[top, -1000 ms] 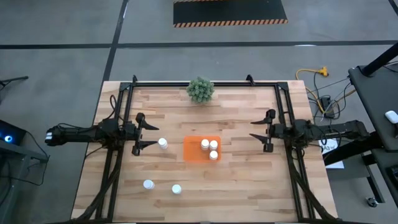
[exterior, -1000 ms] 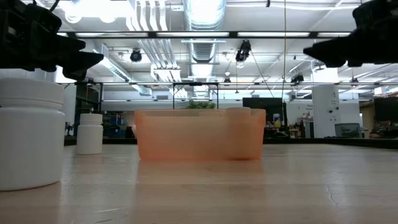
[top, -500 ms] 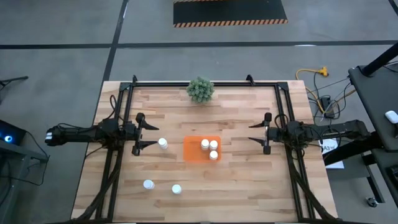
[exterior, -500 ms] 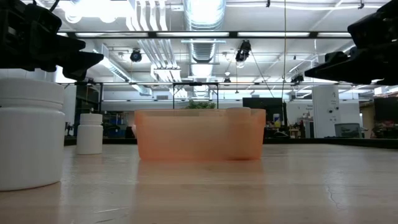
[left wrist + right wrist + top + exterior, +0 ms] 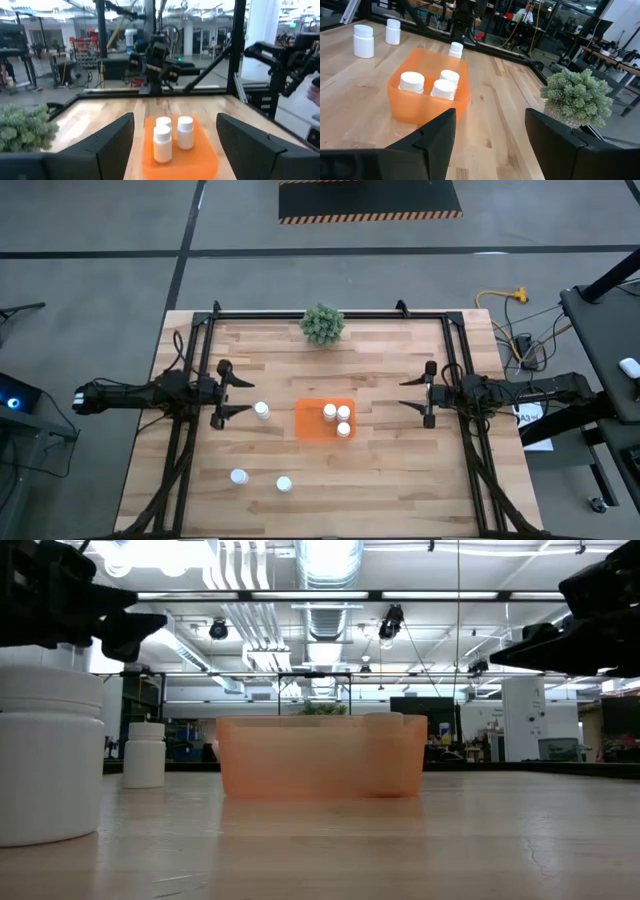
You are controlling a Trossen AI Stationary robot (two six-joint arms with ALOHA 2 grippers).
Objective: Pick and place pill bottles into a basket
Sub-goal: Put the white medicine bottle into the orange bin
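The orange basket [image 5: 312, 420] sits mid-table and holds three white pill bottles [image 5: 337, 418], upright on its floor; they also show in the left wrist view [image 5: 163, 142] and the right wrist view [image 5: 443, 88]. One bottle [image 5: 261, 410] stands on the table left of the basket, and two more [image 5: 238, 476] [image 5: 283, 483] stand near the front edge. My left gripper [image 5: 243, 397] is open and empty. It hovers left of the basket, its near fingertip close to the first loose bottle. My right gripper [image 5: 405, 394] is open and empty, right of the basket.
A small green plant [image 5: 322, 324] stands at the far edge, middle; it also shows in the right wrist view [image 5: 577, 95]. A dark metal frame [image 5: 455, 360] runs along the table's left, right and far sides. Bare wood lies between the basket and my right gripper.
My right gripper has sunk a little and tipped slightly in the low view, staying open and empty. The bottles and the basket have kept still.
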